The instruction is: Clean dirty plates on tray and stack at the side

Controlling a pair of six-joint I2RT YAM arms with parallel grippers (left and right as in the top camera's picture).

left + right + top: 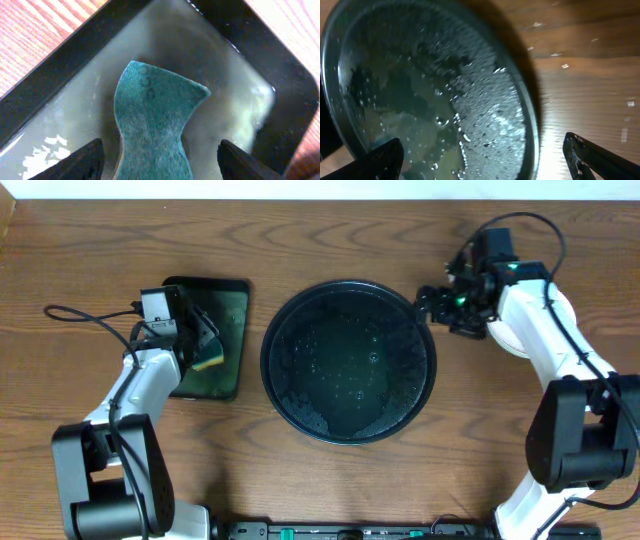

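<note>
Sponge (152, 110) between wide-open left claw (160, 161)

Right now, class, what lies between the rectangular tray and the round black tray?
Only a narrow strip of bare wooden tabletop separates the rectangular tray from the round tray, seen in the overhead view.

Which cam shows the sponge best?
Left wrist: the sponge shows large in the lower middle of the frame, teal scrub face up, lying in cloudy water in the rectangular tray. Overhead shows only a small yellow-green bit. Right wrist shows none of it.
</note>
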